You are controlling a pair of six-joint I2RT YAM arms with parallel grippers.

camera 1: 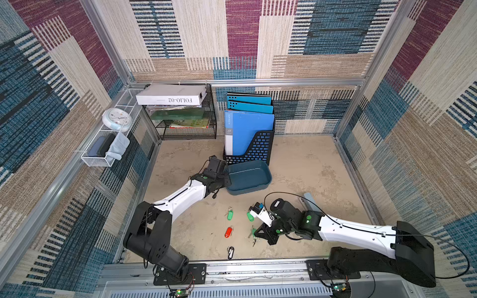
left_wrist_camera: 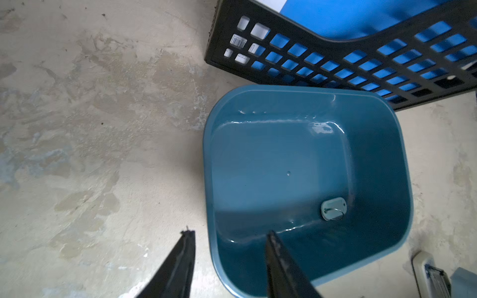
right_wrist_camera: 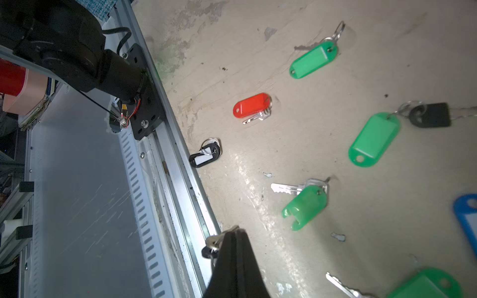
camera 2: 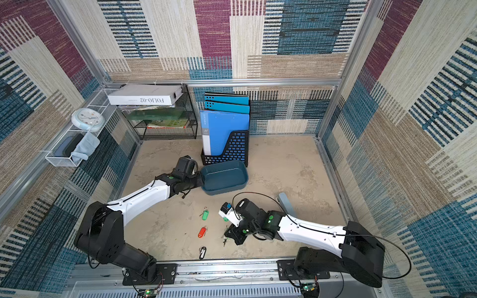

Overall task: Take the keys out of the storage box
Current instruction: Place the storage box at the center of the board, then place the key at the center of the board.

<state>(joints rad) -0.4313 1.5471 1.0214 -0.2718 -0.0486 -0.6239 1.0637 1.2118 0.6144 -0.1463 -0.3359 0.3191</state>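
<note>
Nearly done, I judge: small tagged metal keys (camera 1: 228, 232) lie on the tabletop at 6 o'clock of the shallow dark teal plastic storage box (camera 1: 245, 190), with one pale oblong tag (left_wrist_camera: 333, 209) inside. Left gripper (left_wrist_camera: 229, 232): jaws half open astride the box's rim, empty; right gripper (right_wrist_camera: 233, 232): jaws shut, hold unclear. The next move calls for lifting out that tag.

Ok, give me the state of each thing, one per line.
Box: on the table, nearly empty, one small pale oval piece inside.
Left gripper: open, astride the box rim.
Right gripper: shut on a key.
Other keys: loose on the table, outside the box.
Folders: upright in the holder.
</note>
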